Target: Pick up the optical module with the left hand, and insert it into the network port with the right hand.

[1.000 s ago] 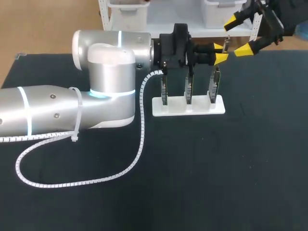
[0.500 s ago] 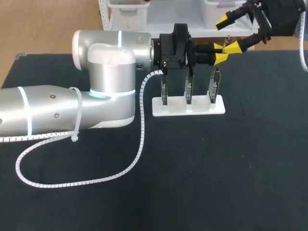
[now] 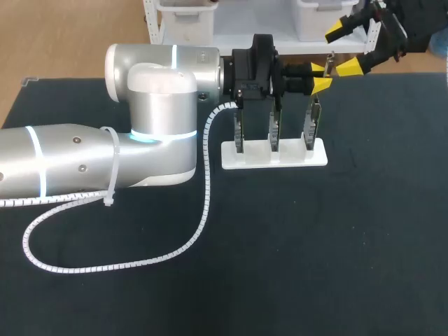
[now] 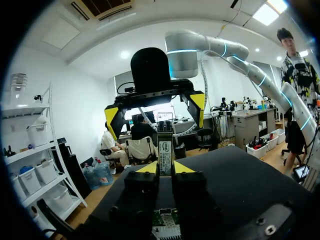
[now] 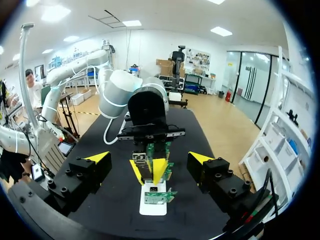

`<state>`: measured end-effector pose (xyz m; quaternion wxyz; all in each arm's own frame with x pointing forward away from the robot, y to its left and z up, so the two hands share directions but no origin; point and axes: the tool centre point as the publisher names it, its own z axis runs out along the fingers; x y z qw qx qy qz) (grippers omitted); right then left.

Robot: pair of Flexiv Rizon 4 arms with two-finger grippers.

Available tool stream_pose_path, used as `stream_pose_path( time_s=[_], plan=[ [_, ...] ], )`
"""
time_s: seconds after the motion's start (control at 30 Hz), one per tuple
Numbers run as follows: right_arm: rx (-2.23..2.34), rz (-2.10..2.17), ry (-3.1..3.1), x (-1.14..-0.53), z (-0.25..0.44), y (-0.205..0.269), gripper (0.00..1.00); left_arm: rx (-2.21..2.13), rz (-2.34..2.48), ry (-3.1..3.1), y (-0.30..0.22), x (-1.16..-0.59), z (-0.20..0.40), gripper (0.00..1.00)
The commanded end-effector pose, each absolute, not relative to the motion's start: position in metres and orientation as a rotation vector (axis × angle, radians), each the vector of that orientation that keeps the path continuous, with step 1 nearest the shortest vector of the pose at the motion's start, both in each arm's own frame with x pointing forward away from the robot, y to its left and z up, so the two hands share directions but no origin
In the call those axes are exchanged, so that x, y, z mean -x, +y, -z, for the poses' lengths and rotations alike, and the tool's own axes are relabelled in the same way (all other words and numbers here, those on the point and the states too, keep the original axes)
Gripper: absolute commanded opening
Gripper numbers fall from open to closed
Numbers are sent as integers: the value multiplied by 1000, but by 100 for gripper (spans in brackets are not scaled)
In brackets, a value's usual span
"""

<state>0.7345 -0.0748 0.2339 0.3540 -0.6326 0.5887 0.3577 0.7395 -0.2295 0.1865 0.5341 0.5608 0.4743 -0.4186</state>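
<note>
In the head view my left gripper (image 3: 320, 76) hovers above the right end of the white rack (image 3: 274, 155), shut on the small optical module (image 3: 329, 69). The left wrist view shows the module (image 4: 165, 152) standing upright between the yellow fingertips of my left gripper (image 4: 165, 168). My right gripper (image 3: 344, 47) is open just right of the module, its fingers either side of the module's line and touching nothing. From the right wrist view, my right gripper (image 5: 150, 157) gapes wide, facing the left gripper's fingertips (image 5: 159, 170) and the module (image 5: 148, 172).
The rack holds three upright circuit boards with ports (image 3: 274, 129), directly under the left gripper. Green boards (image 5: 160, 195) on the rack show below the module in the right wrist view. A white spiral cable (image 3: 203, 203) trails from the left arm across the black table (image 3: 336, 245).
The right gripper slid left toward the module, then drew back a little to the right, staying open. The left arm and module have not moved.
</note>
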Motion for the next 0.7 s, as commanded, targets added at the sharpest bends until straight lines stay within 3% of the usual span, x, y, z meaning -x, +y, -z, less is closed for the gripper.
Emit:
stream_pose_path(
  time_s=[0.03, 0.7],
  plan=[
    [1640, -927, 1529, -733, -231, -73, 100, -1334, 996, 1129, -230, -740, -186, 0],
    [1689, -983, 1502, -729, -231, -68, 100, -1334, 996, 1129, -230, -740, -186, 0]
  ],
)
